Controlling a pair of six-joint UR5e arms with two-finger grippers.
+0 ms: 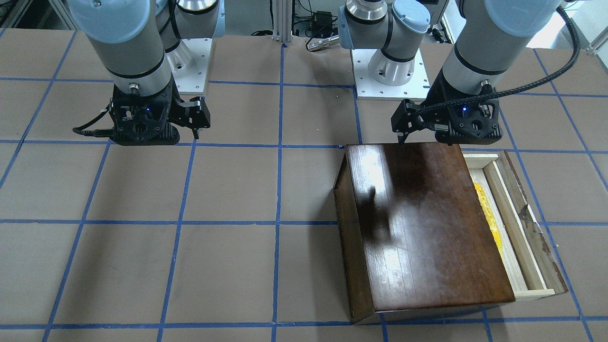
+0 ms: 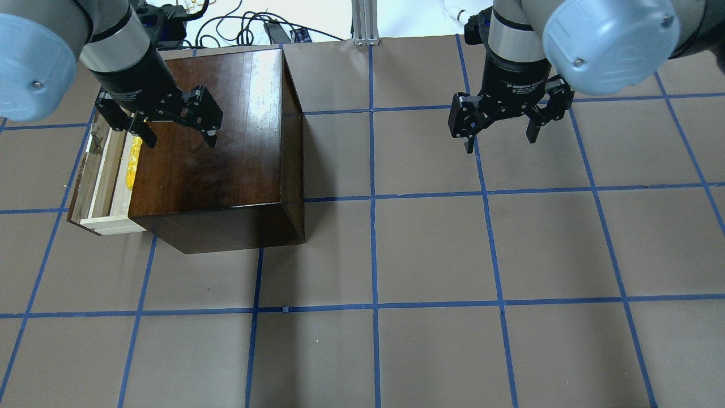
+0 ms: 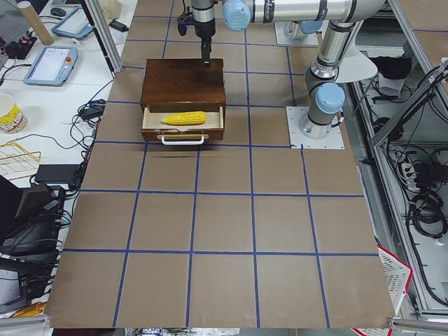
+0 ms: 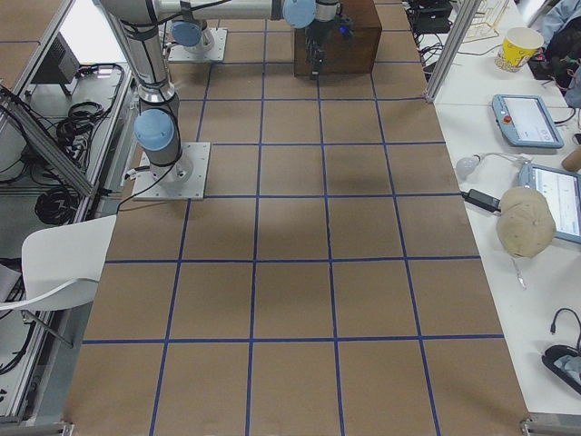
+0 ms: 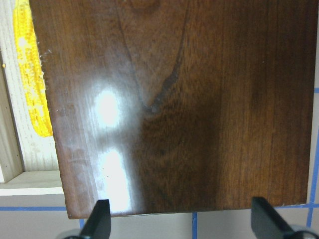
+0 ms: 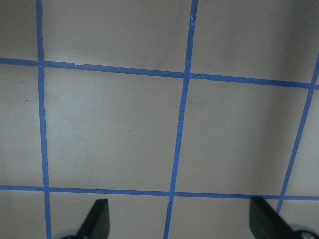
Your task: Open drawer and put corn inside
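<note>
Drawer open, corn inside (task looks done, nothing left). Left jaws wide, empty, over box; right jaws wide, empty.

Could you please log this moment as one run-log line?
pale wooden drawer: open | small yellow corn cob: inside drawer | left gripper: open, above dark-brown box | right gripper: open, empty

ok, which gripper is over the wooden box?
The left gripper: open, above the wooden box top, beside the pulled-out drawer. The right gripper, also open, is over the table alone.
</note>
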